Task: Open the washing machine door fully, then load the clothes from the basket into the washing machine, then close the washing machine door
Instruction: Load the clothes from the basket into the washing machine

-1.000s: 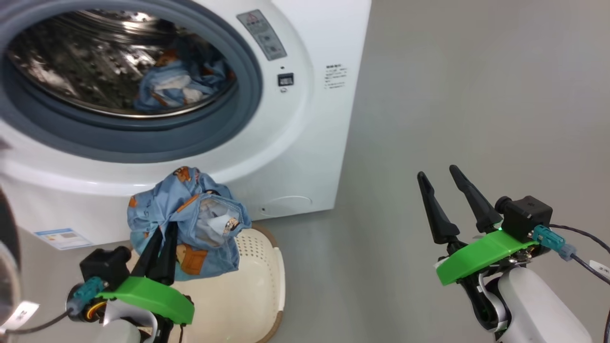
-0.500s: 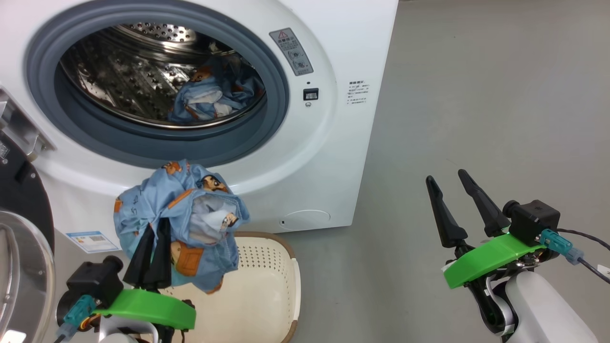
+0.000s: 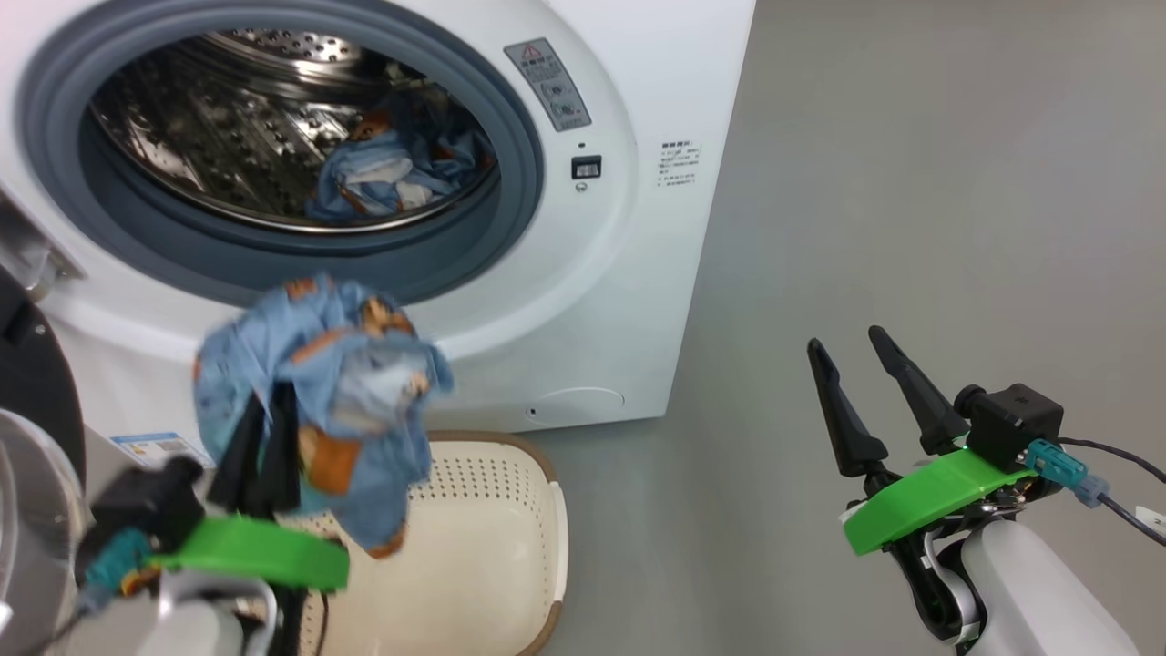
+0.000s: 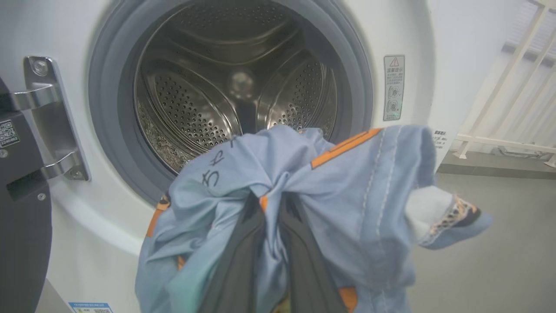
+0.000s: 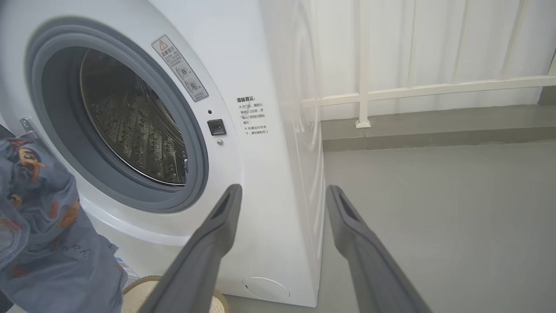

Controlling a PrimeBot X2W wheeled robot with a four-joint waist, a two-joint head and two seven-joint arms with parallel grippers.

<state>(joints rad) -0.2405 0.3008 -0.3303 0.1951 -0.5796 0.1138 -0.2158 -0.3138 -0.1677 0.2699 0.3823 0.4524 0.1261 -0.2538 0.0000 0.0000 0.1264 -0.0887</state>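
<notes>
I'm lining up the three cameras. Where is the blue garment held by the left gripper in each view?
Head view: garment lower left, clamped by the left gripper above the basket.
Left wrist view: garment at bottom centre, before the drum opening.
Right wrist view: garment at the left edge, low.
Shared landmark: the grey warning sticker right of the drum opening.

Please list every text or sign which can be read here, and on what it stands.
"温馨提示", below a red triangle: grey sticker on the washing machine; rest too small.
"温馨提示": printed notice on its front; other lines too small.
"ちゃ": the clothes.
QR code: washing machine door.
Blue label: blurred.
</notes>
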